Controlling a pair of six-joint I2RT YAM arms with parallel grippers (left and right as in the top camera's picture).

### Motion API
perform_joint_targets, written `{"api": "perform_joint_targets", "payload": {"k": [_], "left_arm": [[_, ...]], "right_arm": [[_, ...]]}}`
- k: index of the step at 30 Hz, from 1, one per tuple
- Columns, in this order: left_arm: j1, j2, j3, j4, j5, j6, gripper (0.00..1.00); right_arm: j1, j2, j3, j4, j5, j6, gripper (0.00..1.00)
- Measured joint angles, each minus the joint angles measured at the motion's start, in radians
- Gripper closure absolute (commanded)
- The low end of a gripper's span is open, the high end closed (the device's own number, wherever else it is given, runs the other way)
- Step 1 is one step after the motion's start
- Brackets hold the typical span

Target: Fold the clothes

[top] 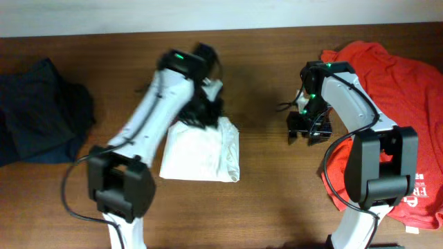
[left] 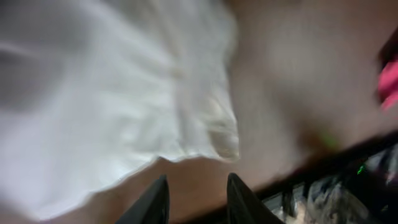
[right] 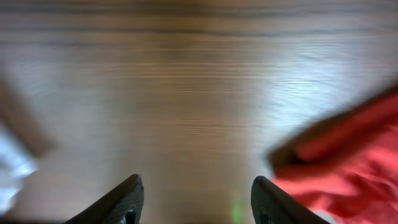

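The left gripper (left: 196,199), fingers slightly parted and empty, hangs over the 12 o'clock edge of the white T-shirt (top: 201,152), which lies mid-table and looks folded into a compact rectangle. The right gripper (right: 199,202) is partly open over bare wood, holding nothing; the red T-shirt (top: 405,76) at 3 o'clock and the dark navy garments (top: 34,114) at 9 o'clock lie crumpled, apparently not yet folded
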Motion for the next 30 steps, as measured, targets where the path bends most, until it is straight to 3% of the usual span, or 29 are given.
{"api": "perform_joint_targets", "payload": {"k": [6, 11, 14, 17, 20, 30], "left_arm": [[0.280, 0.000, 0.032, 0.041, -0.041, 0.003, 0.58], [0.326, 0.000, -0.106, 0.144, -0.045, 0.003, 0.58], [0.322, 0.000, -0.206, 0.223, -0.045, 0.003, 0.58], [0.322, 0.000, -0.270, 0.278, -0.045, 0.003, 0.57], [0.322, 0.000, -0.307, 0.326, -0.045, 0.003, 0.56], [0.321, -0.003, -0.309, 0.342, -0.026, 0.013, 0.56]], "right_arm": [[0.071, 0.000, 0.000, 0.132, -0.371, -0.186, 0.33], [0.215, 0.000, 0.000, 0.316, -0.420, -0.151, 0.39], [0.283, 0.011, 0.000, 0.396, -0.405, -0.093, 0.54], [0.315, 0.036, 0.000, 0.425, -0.383, -0.044, 0.79], [0.329, 0.066, 0.000, 0.429, -0.337, 0.010, 0.96], [0.328, 0.134, 0.000, 0.430, -0.283, 0.063, 0.96]]}}
